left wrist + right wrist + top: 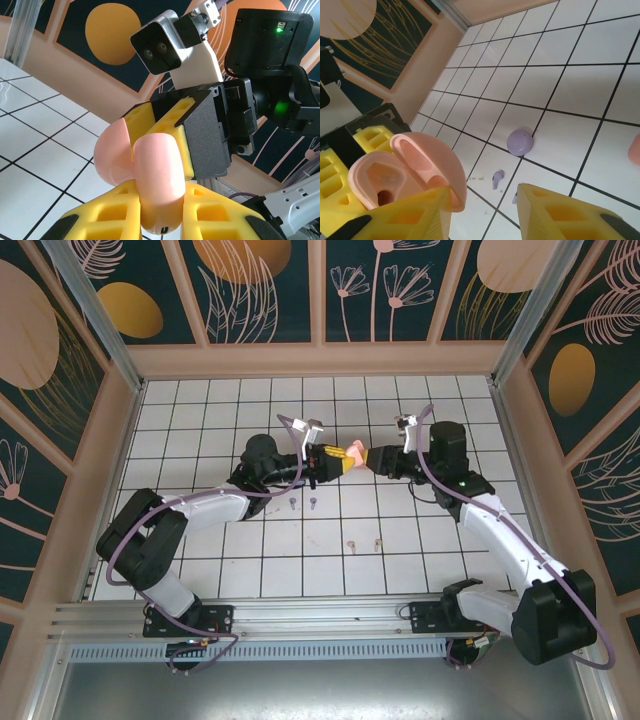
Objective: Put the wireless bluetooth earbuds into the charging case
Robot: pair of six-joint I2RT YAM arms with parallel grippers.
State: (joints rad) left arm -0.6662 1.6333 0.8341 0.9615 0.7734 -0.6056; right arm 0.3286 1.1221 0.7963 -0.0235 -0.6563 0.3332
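Note:
A salmon-pink charging case (351,453) hangs above the tiled floor, its body clamped by my left gripper (335,458). In the left wrist view the yellow fingers (105,215) press both sides of the case body (157,180), and the lid (112,157) is swung open. My right gripper (482,200) faces the case with its jaws apart. One of its fingers (405,220) sits against the lid's rim (432,160), and nothing lies between the jaws. Two lilac earbuds (291,505) (314,503) and two pink earbuds (352,544) (377,543) lie on the tiles.
A shut lilac case (520,141) rests on the floor below the grippers, with a lilac earbud (497,178) beside it. Wooden walls (320,360) ring the white tiled floor (200,430). The arm bases stand on the rail (300,618) at the near edge.

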